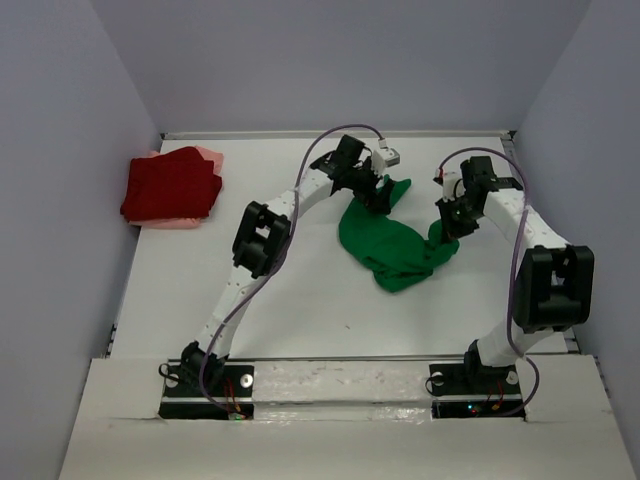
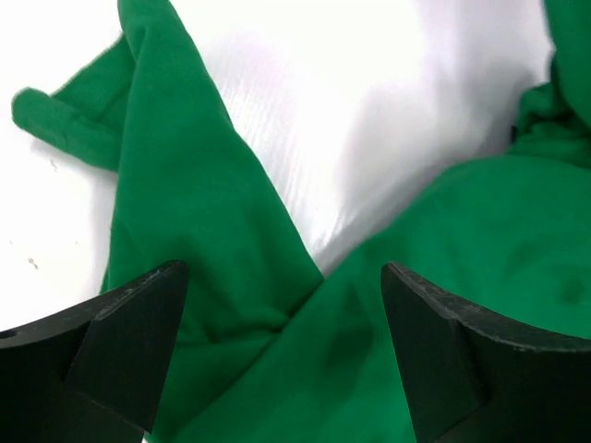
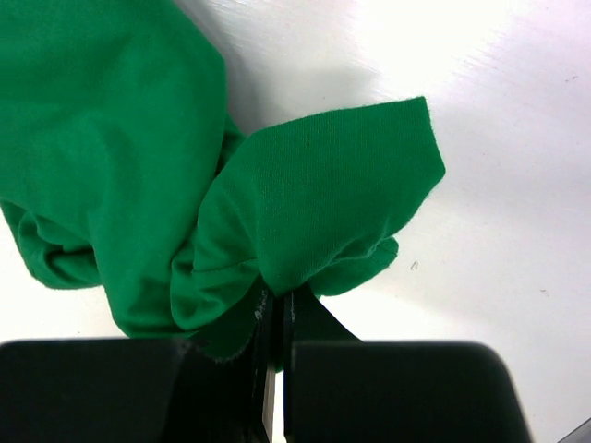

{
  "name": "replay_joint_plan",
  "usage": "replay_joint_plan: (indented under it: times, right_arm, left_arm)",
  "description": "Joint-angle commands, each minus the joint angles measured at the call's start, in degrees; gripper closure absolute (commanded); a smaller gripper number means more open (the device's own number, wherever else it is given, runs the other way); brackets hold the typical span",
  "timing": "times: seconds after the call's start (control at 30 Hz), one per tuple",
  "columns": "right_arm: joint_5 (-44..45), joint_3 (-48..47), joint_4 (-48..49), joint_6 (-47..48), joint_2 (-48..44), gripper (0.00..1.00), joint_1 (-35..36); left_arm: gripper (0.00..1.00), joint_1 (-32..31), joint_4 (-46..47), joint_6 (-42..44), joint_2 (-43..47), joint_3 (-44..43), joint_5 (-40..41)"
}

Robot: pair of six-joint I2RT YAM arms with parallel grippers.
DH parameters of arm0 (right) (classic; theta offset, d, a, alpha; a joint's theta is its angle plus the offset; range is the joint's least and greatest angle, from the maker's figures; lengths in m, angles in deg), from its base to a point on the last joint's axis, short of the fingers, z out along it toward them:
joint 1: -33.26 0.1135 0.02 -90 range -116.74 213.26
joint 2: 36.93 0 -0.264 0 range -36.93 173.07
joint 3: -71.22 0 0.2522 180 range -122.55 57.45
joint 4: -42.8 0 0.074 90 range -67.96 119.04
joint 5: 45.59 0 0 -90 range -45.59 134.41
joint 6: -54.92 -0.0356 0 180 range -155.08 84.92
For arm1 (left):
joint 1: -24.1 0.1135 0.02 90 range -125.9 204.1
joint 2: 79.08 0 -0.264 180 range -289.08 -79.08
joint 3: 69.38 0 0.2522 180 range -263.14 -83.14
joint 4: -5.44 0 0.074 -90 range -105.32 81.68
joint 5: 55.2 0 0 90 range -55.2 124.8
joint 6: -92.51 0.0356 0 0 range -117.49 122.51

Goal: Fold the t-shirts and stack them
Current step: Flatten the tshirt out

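The green t-shirt (image 1: 390,245) lies crumpled on the white table between my two arms. My left gripper (image 1: 378,195) hangs open over its upper left part, its black fingers (image 2: 129,341) wide apart above green folds (image 2: 240,305) with nothing pinched. My right gripper (image 1: 447,222) is shut on the shirt's right edge; a bunched flap of green cloth (image 3: 314,212) fans out from its closed fingertips (image 3: 277,309). A folded dark red t-shirt (image 1: 172,185) rests on a pale pink one (image 1: 205,158) at the far left of the table.
Grey walls enclose the table on three sides. The table's bare white surface (image 1: 300,300) stretches in front of the green shirt. Purple cables loop above both arms.
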Motion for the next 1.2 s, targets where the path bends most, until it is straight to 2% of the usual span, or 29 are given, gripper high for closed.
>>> replay_joint_plan:
  times: [0.0,0.17,0.4,0.57,0.63,0.83,0.97,1.03,1.13,1.17]
  right_arm:
    - [-1.58,0.79,0.11,0.09,-4.45,1.0,0.0]
    - [-2.11,1.15,0.02,0.27,-4.81,1.0,0.0]
    - [-3.61,1.32,-0.25,0.36,-4.37,1.0,0.0]
    - [-4.05,0.71,-0.95,0.62,-3.93,1.0,0.0]
    - [-4.22,0.53,-1.04,0.71,-3.58,1.0,0.0]
    - [-4.22,0.79,-1.21,0.97,-2.79,1.0,0.0]
    - [-4.57,1.15,-1.13,1.15,-2.61,1.0,0.0]
    - [-4.84,1.15,-1.13,1.15,-2.53,1.0,0.0]
    - [-4.93,0.97,-1.21,1.06,-2.53,1.0,0.0]
    - [-4.93,0.88,-1.3,1.15,-2.53,1.0,0.0]
  left_arm:
    - [0.08,-0.76,7.54,-1.33,3.25,1.57,9.98]
    - [0.12,-1.03,10.29,-2.13,2.38,-0.7,16.85]
    - [0.18,-1.99,14.15,-2.4,0.54,-1.59,31.87]
    - [0.18,-3.57,14.07,-1.35,-1.84,-2.72,28.38]
    - [0.16,-4.27,11.0,-0.11,-3.85,-6.67,27.59]
    - [0.14,-4.89,11.0,-1.34,-3.77,-6.24,20.75]
    - [0.12,-5.42,9.85,-1.25,-3.86,-6.16,19.5]
    - [0.21,-5.77,9.5,-1.08,-4.13,-6.16,19.93]
    - [0.42,-7.26,7.22,0.76,-5.09,-8.08,21.69]
    - [0.44,-8.05,6.87,1.29,-5.18,-8.26,22.39]
